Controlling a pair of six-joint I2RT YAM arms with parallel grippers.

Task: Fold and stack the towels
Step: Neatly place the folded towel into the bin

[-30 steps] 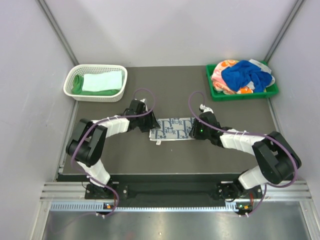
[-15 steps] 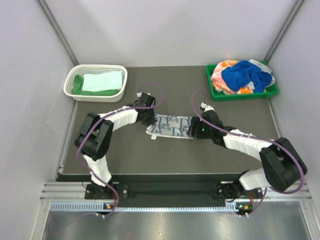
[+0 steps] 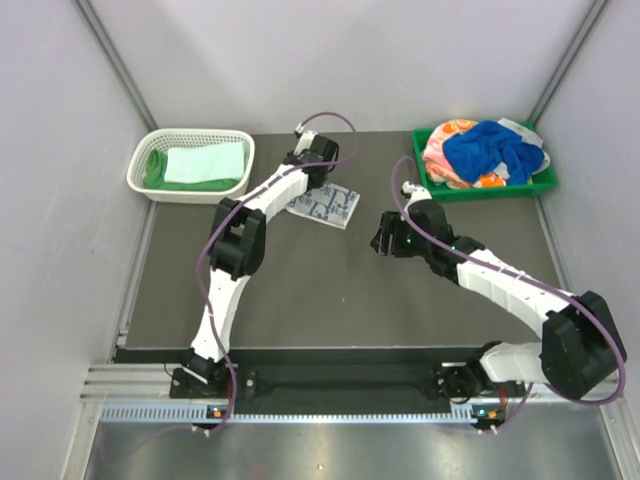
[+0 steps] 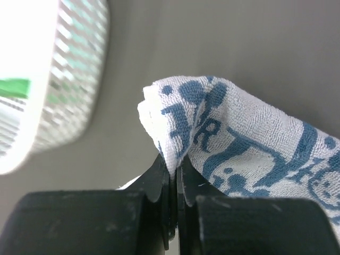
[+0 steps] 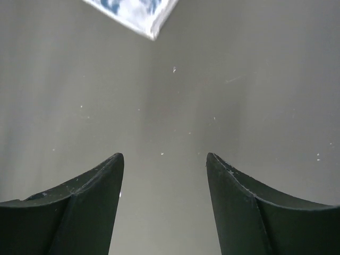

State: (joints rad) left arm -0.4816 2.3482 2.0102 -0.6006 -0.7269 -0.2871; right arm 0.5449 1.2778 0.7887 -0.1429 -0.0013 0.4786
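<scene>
A white towel with grey-blue print lies folded on the dark table, behind the middle. My left gripper is shut on the towel's left edge, and the cloth bunches up out of the pinched jaws. To the right, my right gripper hangs open over bare table, holding nothing. Only a corner of the printed towel shows at the top of the right wrist view. A bright green towel and a pale mint towel lie folded in the basket.
The white mesh basket stands at the back left, and its wall is close to the left gripper. At the back right, a green plastic tray holds a royal blue towel and an orange-pink print towel in a heap.
The left gripper shut on the printed towel's left end and carried it back. The right gripper opened, let go of the towel and drew away from it.
</scene>
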